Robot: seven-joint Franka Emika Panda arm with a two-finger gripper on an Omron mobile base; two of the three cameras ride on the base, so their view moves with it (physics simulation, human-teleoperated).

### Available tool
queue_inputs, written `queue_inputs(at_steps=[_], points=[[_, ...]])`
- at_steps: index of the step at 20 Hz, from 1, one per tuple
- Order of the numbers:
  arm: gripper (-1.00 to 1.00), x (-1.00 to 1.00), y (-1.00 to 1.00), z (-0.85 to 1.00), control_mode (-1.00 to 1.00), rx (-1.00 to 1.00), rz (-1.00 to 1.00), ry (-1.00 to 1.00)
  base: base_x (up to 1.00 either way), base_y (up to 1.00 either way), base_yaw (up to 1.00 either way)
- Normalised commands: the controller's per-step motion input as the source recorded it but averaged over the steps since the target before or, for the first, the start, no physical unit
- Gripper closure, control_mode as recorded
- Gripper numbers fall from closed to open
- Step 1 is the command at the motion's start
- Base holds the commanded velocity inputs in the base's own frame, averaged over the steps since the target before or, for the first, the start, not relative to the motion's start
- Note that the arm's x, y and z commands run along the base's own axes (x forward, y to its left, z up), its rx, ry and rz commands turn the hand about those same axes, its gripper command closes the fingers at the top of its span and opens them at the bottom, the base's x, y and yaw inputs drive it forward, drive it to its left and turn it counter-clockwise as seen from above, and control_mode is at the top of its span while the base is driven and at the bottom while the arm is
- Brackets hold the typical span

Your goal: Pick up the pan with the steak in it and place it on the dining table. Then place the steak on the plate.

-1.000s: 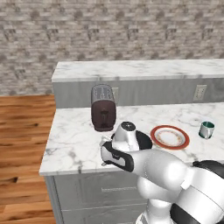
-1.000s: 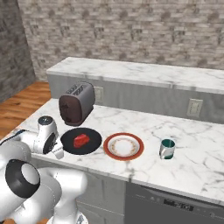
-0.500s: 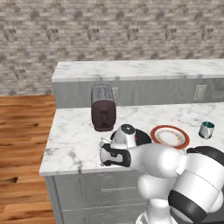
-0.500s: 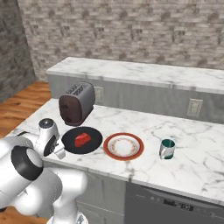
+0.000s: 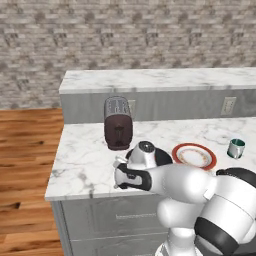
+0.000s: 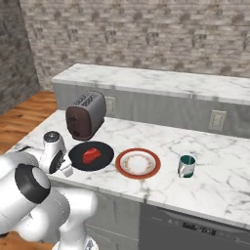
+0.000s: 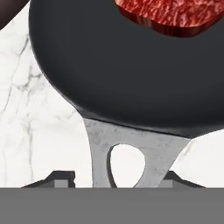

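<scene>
Pan (image 6: 91,156) sits on tabletop (image 6: 215,188) near its left front edge, steak (image 6: 91,155) inside, just left of plate (image 6: 138,163). Claw (image 7: 117,183) straddles pan handle (image 7: 127,153); can't tell if clenched.

One pan (image 6: 91,156) — one steak (image 6: 91,155), plate (image 6: 138,163), toaster (image 6: 86,115), mug (image 6: 186,166).

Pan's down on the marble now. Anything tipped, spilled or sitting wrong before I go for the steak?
Nothing stands out. The pan sits flat on the dining table beside the plate, the steak lies inside it, and the green mug and toaster stand upright. No spills show on the marble.
</scene>
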Motion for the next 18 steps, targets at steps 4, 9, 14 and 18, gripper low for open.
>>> queue_inputs(at_steps=[4, 9, 14, 18], points=[[-1.0, 0.01, 0.0, 0.32, -1.0, 0.0, -0.02, 0.0, 0.0, 0.0, 0.0], [-1.0, 0.03, 0.0, 0.38, -1.0, 0.0, -0.03, 0.02, 0.0, 0.0, 0.0], [-1.0, 0.0, -0.1, 0.41, -1.0, 0.0, -0.06, 0.05, 0.0, 0.0, 0.0], [-1.0, 0.05, -0.28, 0.22, -1.0, -0.01, -0.09, 0.12, 0.0, 0.0, 0.0]])
